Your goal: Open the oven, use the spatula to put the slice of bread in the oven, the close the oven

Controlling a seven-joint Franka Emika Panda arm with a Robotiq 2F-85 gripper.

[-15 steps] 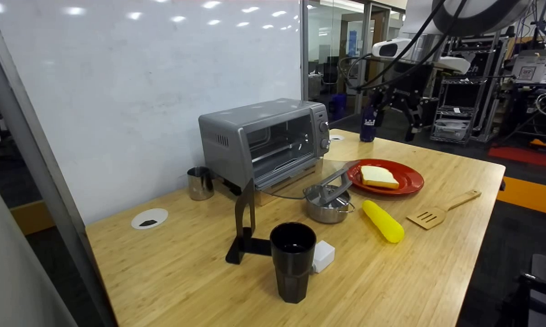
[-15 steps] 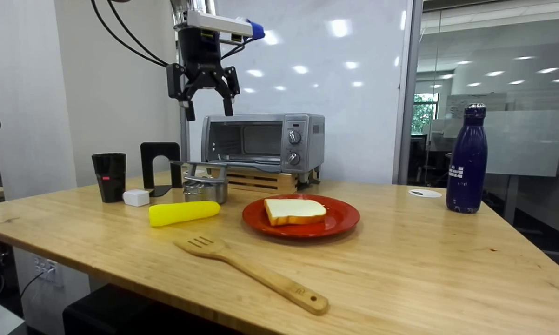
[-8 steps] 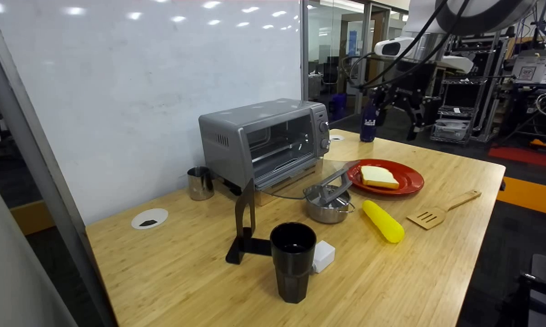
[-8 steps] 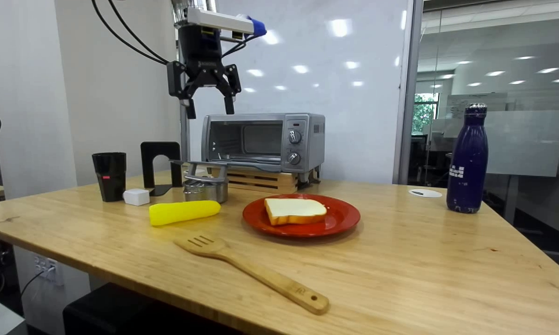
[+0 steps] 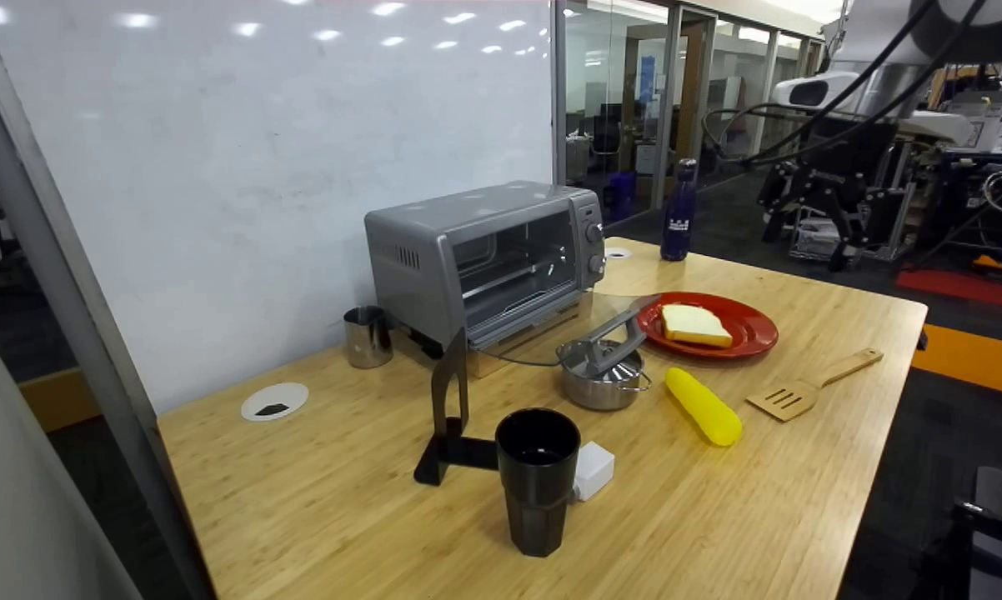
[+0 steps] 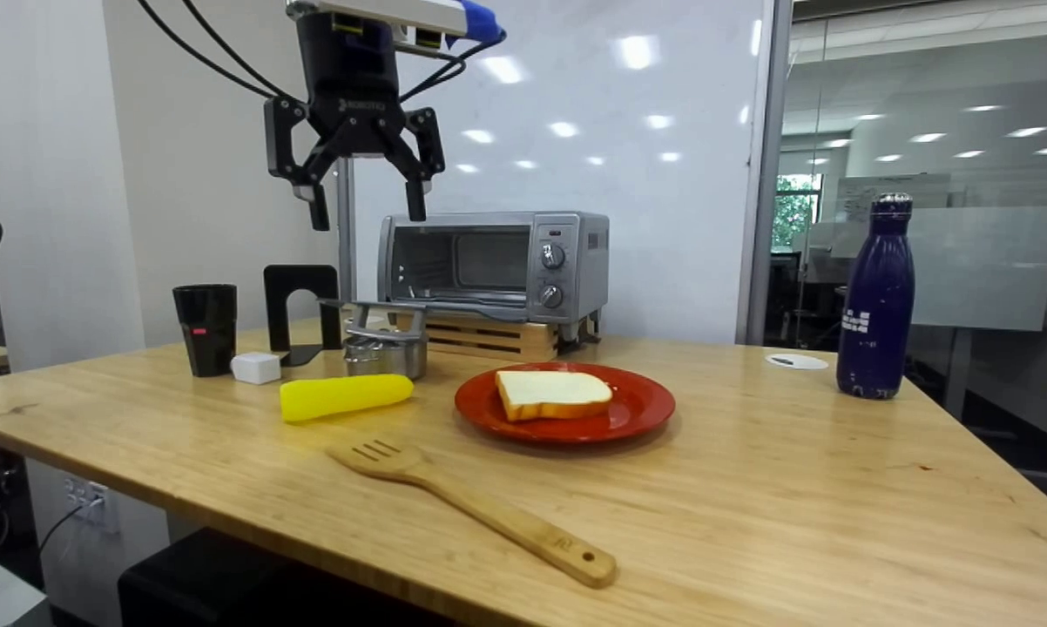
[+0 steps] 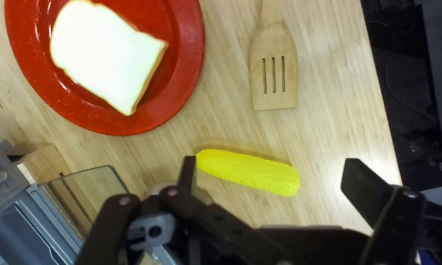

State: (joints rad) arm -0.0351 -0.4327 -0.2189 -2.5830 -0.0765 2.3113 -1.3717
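Fingers [image 6: 415,200] are hanging high above the table [image 6: 793,496], standing wide apart and gripping nothing; in the wrist view the yellow corn [image 7: 248,173] is showing through the gap between them, lying well below on the table; swinging over to the oven [image 5: 484,208], and it is standing on a wooden crate [image 6: 489,335] in front of the white wall [image 5: 259,183], its glass door [image 7: 96,180] lying lowered and wide open; the door's handle [image 5: 620,352] is hanging right over the silver pot [image 5: 597,392], and I'm not managing to see whether the two are touching; and here the slice of bread [image 6: 554,394] is lying flat on the red plate [image 6: 641,414], pale face up and golden crust showing along the edge, out on the table and outside the oven; the spatula [image 6: 480,503] is lying on the table too, near the plate, its slotted blade pointing toward the corn and its wooden handle running the opposite way; looking across the rest, the black cup [image 5: 538,483] is standing upright, the white block [image 5: 594,471] is sitting just beside it, and in an exterior view the black stand [image 6: 300,280] is rising behind them; a metal cup [image 5: 368,337] is standing just beside the oven; and off at the table's end, well apart from the plate, the blue bottle [image 6: 876,313] is standing upright, showing in both exterior views.
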